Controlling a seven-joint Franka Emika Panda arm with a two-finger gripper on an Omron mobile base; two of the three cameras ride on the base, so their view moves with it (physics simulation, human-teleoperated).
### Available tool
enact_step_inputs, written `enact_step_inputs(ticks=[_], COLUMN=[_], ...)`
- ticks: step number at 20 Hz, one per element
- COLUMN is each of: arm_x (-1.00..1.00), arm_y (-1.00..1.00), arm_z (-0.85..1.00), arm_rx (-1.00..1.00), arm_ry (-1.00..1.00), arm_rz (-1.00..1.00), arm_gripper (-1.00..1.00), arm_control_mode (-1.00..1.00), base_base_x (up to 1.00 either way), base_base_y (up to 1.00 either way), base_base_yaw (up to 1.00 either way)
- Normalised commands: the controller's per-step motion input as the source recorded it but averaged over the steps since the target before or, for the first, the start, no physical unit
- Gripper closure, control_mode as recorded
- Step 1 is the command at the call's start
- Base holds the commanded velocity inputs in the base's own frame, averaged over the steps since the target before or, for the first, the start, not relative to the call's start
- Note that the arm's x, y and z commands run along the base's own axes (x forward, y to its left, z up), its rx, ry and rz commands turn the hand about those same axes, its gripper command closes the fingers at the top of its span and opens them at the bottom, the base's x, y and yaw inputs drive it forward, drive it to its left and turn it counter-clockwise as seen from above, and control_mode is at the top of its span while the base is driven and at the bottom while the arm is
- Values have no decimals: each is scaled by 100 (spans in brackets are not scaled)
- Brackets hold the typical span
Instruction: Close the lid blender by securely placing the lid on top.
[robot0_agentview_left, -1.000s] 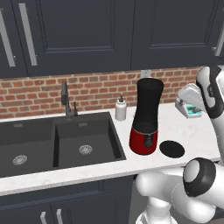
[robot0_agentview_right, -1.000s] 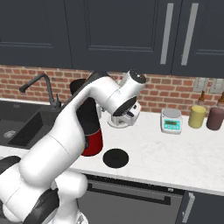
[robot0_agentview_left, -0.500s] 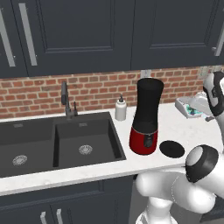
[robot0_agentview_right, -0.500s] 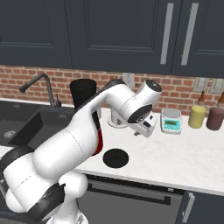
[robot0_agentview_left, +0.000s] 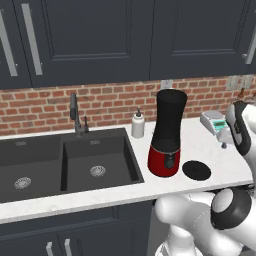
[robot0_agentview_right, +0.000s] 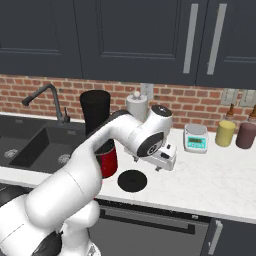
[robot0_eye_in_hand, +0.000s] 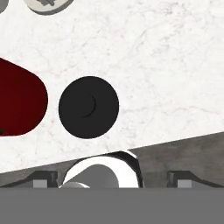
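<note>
The lid (robot0_agentview_left: 196, 170) lies flat on the white marble bench (robot0_agentview_left: 215, 155), just beside the red base of the blender (robot0_agentview_left: 166, 133) on its right, near the front edge. The blender stands upright between the sink (robot0_agentview_left: 65, 162) and the lid, its black jar uncovered at the top. A small white soap bottle (robot0_agentview_left: 138, 124) stands behind the sink corner.

The end effector (robot0_agentview_right: 162, 161) hangs above the bench, beyond the lid and apart from it, with its jaws spread wide and nothing between them. In the hand view the lid (robot0_eye_in_hand: 89, 106) sits close beside the blender's red base (robot0_eye_in_hand: 19, 103). A small scale (robot0_agentview_right: 195, 138) rests near the brick wall.
</note>
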Motion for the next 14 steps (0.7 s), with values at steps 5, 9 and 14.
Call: enact_step_inputs(ticks=[5, 9, 14], arm_x=[-65, -16, 2], arm_y=[7, 27, 32], arm_z=[-57, -12, 0], arm_rx=[-8, 0, 0], arm_ry=[0, 0, 1], arm_rz=[0, 0, 0], arm_gripper=[-100, -100, -100], arm_control_mode=[-100, -100, -100], base_base_x=[0, 0, 0], base_base_y=[0, 0, 0], base_base_yaw=[0, 0, 0])
